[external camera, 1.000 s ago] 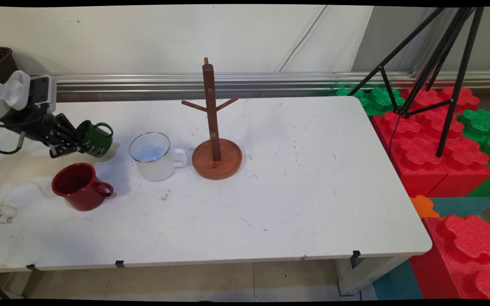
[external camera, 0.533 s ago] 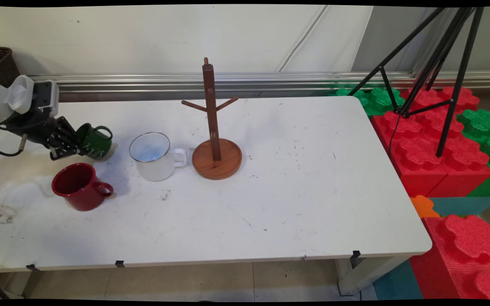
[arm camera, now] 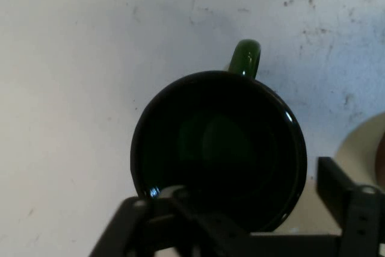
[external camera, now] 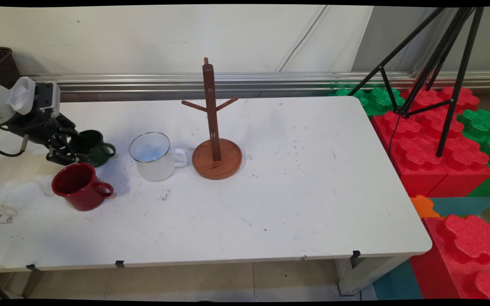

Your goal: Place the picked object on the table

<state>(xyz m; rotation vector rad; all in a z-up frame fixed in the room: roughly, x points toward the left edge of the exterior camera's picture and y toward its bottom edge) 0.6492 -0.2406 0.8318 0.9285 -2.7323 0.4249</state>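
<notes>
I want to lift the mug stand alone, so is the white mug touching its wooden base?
Apart. The main view shows a strip of bare table between the white mug's handle and the stand's base.

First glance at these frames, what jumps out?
The black claw at the table's left end, right at a dark green mug that stands upright. In front of it sits a red mug; to its right, a white enamel mug and a bare wooden mug tree. Off the table's right end, red and green foam blocks draw the eye too.
</notes>
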